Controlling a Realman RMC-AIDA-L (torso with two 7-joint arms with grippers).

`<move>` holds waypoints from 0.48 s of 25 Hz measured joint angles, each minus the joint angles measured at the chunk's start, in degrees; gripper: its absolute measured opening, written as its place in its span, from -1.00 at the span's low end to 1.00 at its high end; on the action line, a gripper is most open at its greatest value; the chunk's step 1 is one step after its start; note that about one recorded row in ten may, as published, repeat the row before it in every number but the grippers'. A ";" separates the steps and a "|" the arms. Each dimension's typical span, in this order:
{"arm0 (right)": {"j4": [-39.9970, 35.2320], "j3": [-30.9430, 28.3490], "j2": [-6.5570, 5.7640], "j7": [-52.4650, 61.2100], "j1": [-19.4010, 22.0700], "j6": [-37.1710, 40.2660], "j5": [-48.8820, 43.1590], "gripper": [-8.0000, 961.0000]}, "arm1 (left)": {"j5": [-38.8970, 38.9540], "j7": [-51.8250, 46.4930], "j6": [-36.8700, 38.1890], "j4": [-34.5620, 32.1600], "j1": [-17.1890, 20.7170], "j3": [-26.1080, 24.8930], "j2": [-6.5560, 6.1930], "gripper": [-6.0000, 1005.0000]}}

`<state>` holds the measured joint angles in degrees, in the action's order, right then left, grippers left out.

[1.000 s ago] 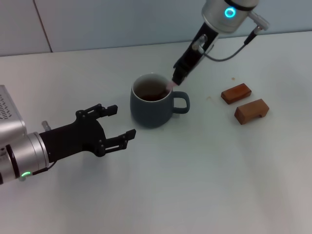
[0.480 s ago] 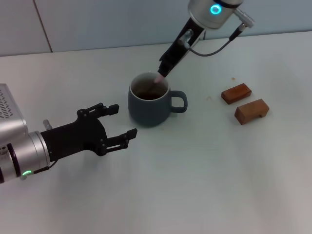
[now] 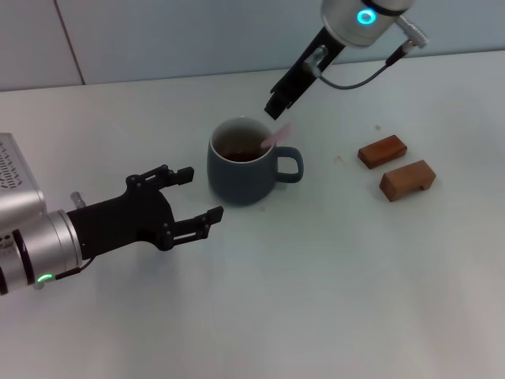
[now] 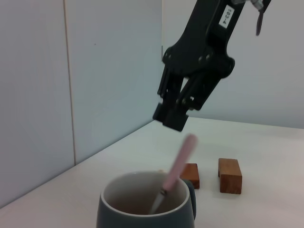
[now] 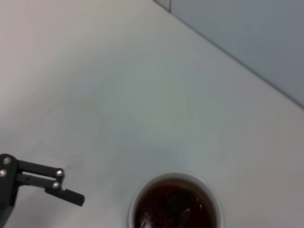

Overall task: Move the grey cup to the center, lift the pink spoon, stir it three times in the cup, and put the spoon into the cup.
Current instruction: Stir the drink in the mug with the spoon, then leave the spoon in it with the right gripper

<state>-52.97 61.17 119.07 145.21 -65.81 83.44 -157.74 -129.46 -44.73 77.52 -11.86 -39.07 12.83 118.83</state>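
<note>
Step in hand: the last one, by my reading; the pink spoon (image 3: pixel 274 136) stands in the grey cup (image 3: pixel 243 162) with no gripper on it, so the stirring and the drop look finished.
Grey cup: upright near the middle of the worktop (image 3: pixel 331 276), handle toward the robot's right, brown liquid inside.
Pink spoon: bowl down in the liquid, neck leaning on the rim at the handle side, pale handle slanting up and out toward the right gripper; the left wrist view shows a clear gap between its tip and the jaws.
Right gripper (image 3: pixel 276 106): hangs just above and behind the cup, holding nothing; the jaws sit close together with only a narrow gap, as far as I can judge.
Left gripper (image 3: pixel 189 193): low over the worktop just beside the cup on the robot's left, apart from it, jaws spread wide and empty.
Wooden blocks (image 3: pixel 396 166): two, side by side, well apart from the cup on the right.
Next move: likely a sideways swing of the right arm away from the spoon tip, without brushing it, since a knock could tip the spoon out.
</note>
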 joint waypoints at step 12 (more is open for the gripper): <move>-28.78 4.52 0.10 -9.46 26.07 2.13 21.53 0.06 | 0.30 -0.26 -0.01 -0.19 0.56 -0.05 -0.01 0.62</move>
<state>-81.75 65.69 119.18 135.75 -39.74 85.58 -136.21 -129.17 -44.99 77.51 -12.05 -38.51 12.78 118.82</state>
